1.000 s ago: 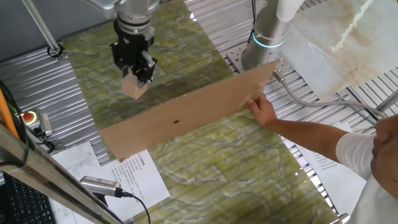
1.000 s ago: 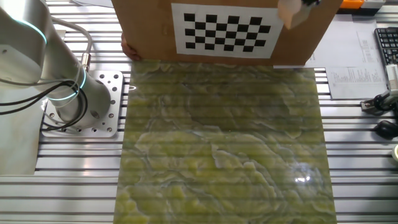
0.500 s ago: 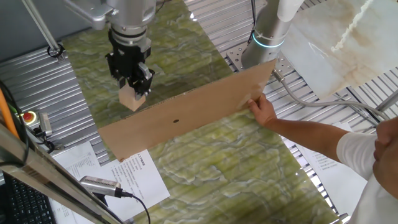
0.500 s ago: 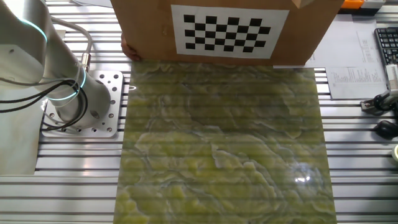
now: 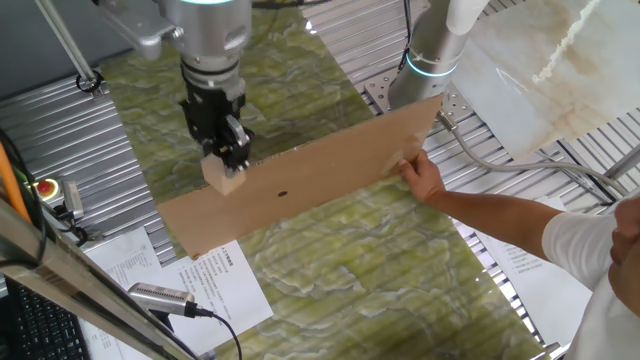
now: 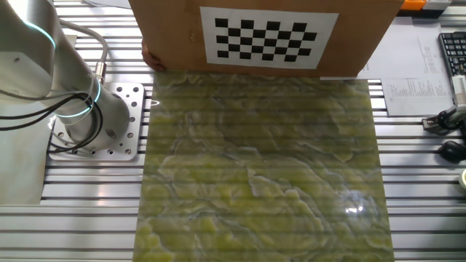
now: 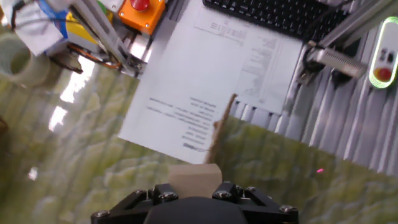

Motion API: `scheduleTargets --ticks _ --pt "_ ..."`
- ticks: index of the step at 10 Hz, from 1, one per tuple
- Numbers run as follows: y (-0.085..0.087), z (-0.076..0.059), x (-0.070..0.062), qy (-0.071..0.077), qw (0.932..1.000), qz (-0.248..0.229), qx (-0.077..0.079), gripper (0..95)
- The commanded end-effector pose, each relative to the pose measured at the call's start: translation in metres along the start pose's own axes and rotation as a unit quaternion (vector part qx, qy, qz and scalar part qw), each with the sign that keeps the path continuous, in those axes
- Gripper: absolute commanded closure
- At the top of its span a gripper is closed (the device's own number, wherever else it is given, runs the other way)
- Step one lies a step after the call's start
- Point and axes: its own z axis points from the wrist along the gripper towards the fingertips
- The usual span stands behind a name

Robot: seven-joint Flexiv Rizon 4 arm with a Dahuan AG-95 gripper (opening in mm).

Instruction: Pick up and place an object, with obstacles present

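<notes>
My gripper (image 5: 226, 162) is shut on the light-tan wooden cube (image 5: 224, 177) and holds it in the air just behind the top edge of the brown cardboard sheet (image 5: 310, 180). The sheet stands upright across the green mat, held by a person's hand (image 5: 424, 178), and has a small dark hole (image 5: 283, 195). In the hand view the cube (image 7: 195, 178) sits between my fingers, and the sheet shows edge-on (image 7: 221, 124). In the other fixed view the sheet (image 6: 175, 36) carries a checkerboard print (image 6: 266, 35) and both gripper and cube are out of the picture.
White printed papers (image 5: 200, 280) and a microphone-like tool (image 5: 165, 298) lie at the mat's front left. My own arm's base (image 5: 425, 60) stands at the back right. A keyboard (image 7: 273, 15) and an orange button box (image 7: 142, 9) lie beyond the papers.
My gripper has carried the cube toward the cardboard's top edge. In the other fixed view the cube has gone out of the picture at the top.
</notes>
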Motion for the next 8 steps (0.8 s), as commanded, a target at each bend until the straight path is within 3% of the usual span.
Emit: scheduleTargets --ticks 1,3,4,6,8 --pt "0.018 0.006 0.003 0.008 0.9989 0.043 -0.017 95.0" --pt "0.027 0.009 0.004 0.011 0.9982 0.055 -0.021 95.0" --pt "0.034 0.011 0.006 0.021 0.9977 0.06 -0.023 95.0" --pt "0.047 0.018 0.008 0.066 0.9949 0.074 -0.019 95.0" --pt "0.053 0.026 0.01 0.087 0.9933 0.076 -0.001 95.0"
